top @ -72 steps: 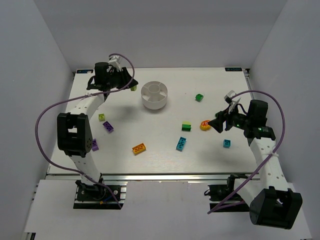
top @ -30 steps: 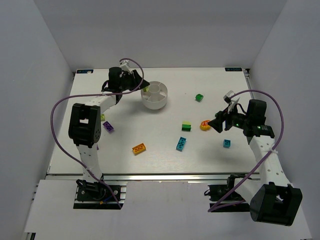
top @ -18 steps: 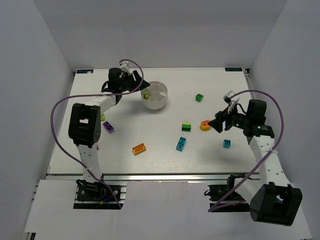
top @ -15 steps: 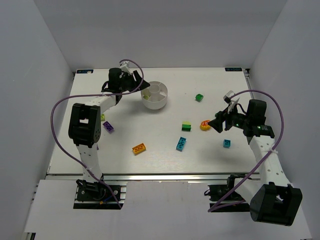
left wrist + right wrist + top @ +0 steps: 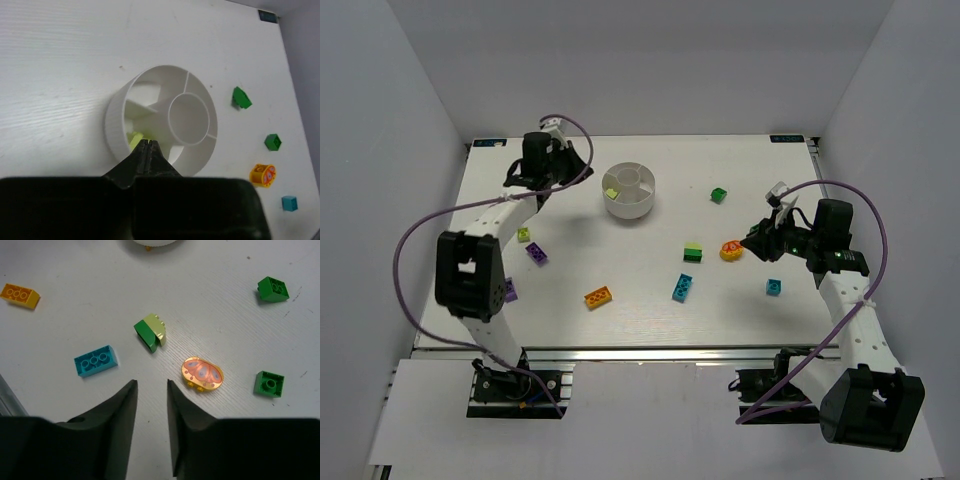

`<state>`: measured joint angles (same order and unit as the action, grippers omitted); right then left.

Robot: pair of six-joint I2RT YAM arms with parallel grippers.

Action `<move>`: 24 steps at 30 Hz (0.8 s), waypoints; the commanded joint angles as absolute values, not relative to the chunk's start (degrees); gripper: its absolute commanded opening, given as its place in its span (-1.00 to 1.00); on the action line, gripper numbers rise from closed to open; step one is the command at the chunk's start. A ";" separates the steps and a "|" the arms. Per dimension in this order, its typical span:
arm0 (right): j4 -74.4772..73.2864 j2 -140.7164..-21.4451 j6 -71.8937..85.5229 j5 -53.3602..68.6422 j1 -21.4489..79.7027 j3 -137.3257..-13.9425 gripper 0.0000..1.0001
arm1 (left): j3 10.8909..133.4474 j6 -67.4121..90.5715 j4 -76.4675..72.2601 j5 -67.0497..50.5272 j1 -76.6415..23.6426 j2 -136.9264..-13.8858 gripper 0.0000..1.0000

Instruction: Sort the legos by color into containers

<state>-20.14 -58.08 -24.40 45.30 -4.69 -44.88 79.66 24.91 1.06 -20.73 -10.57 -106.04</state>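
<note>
The white bowl (image 5: 630, 212) (image 5: 114, 125) with wedge containers stands at the far middle, and a lime lego (image 5: 612, 191) (image 5: 134, 139) lies in its left wedge. My left gripper (image 5: 578, 170) (image 5: 146, 142) is shut and empty, just left of the bowl. My right gripper (image 5: 752, 239) (image 5: 151, 382) is open with nothing between its fingers, close to the round yellow-orange piece (image 5: 731, 248) (image 5: 202, 374). Loose legos lie around it: green-and-lime (image 5: 693, 253) (image 5: 150, 333), cyan (image 5: 682, 287) (image 5: 96, 360), small cyan (image 5: 774, 287), green (image 5: 719, 195) (image 5: 273, 289).
An orange brick (image 5: 598, 296) (image 5: 20, 295) lies front centre. Two purple bricks (image 5: 536, 253) and a lime one (image 5: 523, 235) sit by the left arm. Another small green brick (image 5: 269, 384) lies beside the round piece, hidden under the right arm in the top view.
The left gripper let the lime lego drop into the bowl, drew back to the left and shut. The right gripper's jaws have narrowed; that arm has barely moved.
</note>
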 commanded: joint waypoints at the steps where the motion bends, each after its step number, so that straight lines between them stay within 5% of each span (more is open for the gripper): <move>1: -20.83 -57.92 -26.02 47.55 -4.22 -45.53 -0.35 | 73.86 22.41 12.02 -8.63 -10.02 -94.23 -1.00; 3: -21.09 -57.92 -26.10 48.07 -4.13 -45.35 -0.32 | 71.99 23.11 19.14 -1.26 -10.02 -90.19 -0.81; 8: -20.83 -57.83 -26.10 47.46 -3.52 -45.26 0.11 | 63.66 25.92 28.64 12.37 -8.27 -83.07 0.52; 11: -20.83 -57.66 -25.93 47.29 -3.16 -45.26 0.17 | 60.74 25.75 30.22 16.16 -6.86 -82.61 0.96; 24: -21.80 -56.08 -26.37 48.51 -2.90 -45.70 0.21 | 70.22 21.89 33.57 16.00 -1.23 -102.12 0.83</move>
<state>-21.15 -57.54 -25.74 46.81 -3.22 -44.88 66.13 23.62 33.47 15.35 -1.58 -101.84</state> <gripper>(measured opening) 0.604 0.922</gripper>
